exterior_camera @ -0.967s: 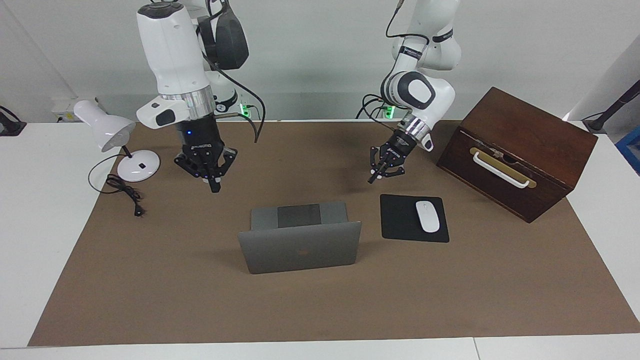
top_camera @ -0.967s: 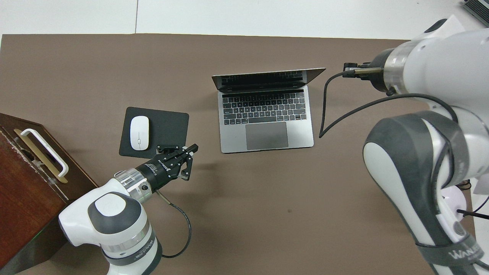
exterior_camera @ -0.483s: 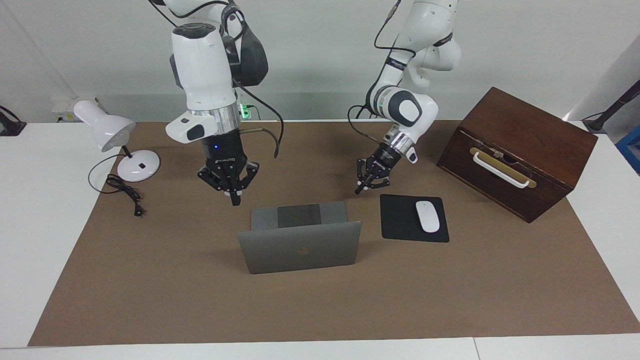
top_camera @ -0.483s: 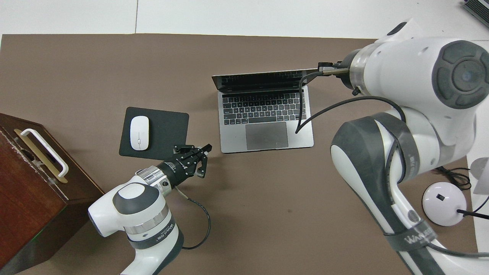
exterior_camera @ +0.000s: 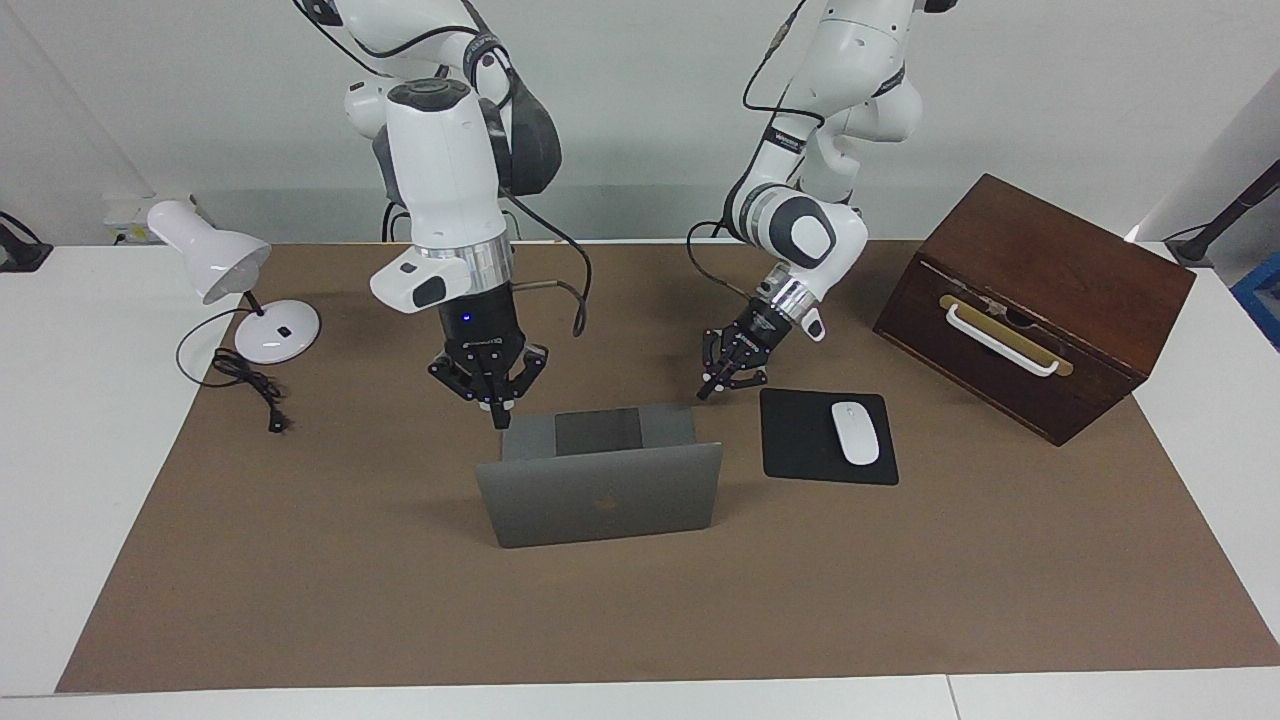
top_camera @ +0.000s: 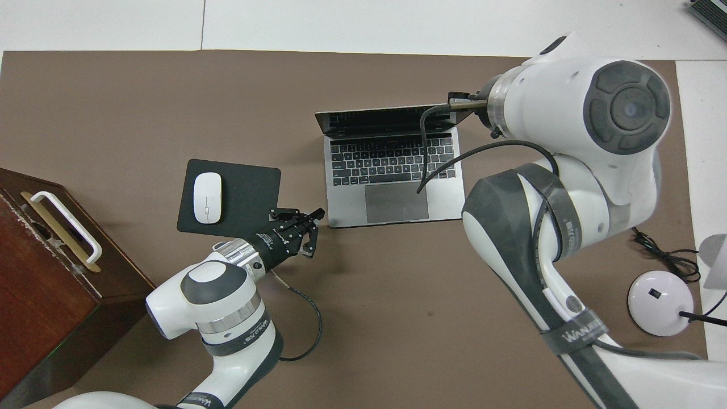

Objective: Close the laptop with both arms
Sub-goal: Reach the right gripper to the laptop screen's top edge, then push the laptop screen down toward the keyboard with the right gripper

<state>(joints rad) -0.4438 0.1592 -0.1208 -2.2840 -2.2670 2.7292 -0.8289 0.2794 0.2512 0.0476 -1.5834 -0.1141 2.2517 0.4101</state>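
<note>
In the facing view both arms have come in toward the laptop (exterior_camera: 600,480), which stands open at mid-worktop with its lid upright – the right gripper (exterior_camera: 499,412), fingers pressed together, now hangs high over the laptop's corner toward the right arm's end, and the left gripper (exterior_camera: 712,388), fingers also pressed together, has dropped beside the corner by the mouse pad (exterior_camera: 826,437). In the overhead view the left gripper (top_camera: 316,216) sits at the near corner of the laptop (top_camera: 392,179), while the right arm's bulk hides most of its own gripper. The lid looks unmoved – likely the approach is ending and the push comes next.
</note>
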